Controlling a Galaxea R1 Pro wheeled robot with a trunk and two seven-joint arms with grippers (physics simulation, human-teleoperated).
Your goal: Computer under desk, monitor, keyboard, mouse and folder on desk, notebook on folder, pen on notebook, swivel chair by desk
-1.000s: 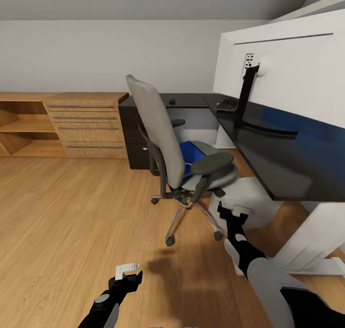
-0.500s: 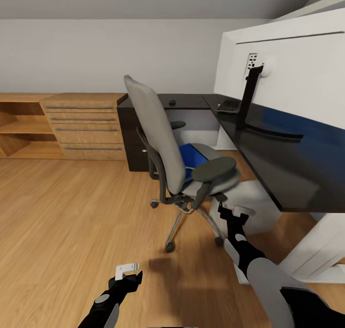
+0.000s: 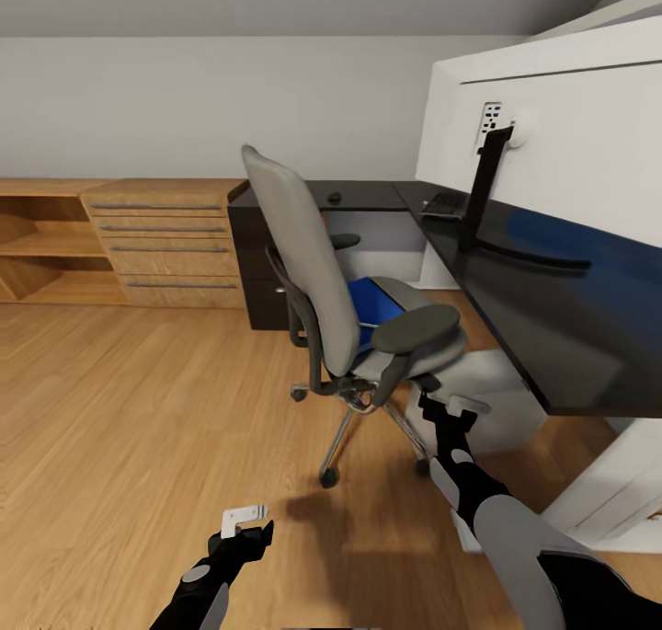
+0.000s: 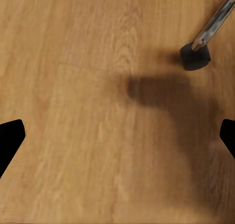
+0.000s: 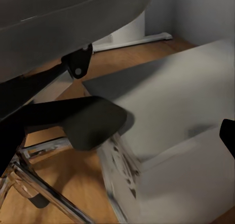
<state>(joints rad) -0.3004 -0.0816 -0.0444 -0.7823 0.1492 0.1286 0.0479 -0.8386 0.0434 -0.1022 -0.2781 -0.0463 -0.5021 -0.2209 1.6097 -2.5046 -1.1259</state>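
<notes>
The chair (image 3: 354,308) is seen on the wood floor (image 3: 138,409) just beside the desk (image 3: 552,308), its back turned toward the camera. The folder (image 3: 375,301) lies on the seat. On the desk the monitor (image 3: 561,143) is seen white back outward, with the keyboard (image 3: 446,205) behind its stand. The left gripper (image 3: 245,518) is held wide over bare floor near a castor (image 4: 195,56). The right gripper (image 3: 448,407) is raised just under the seat, jaws spread wide, nothing held
</notes>
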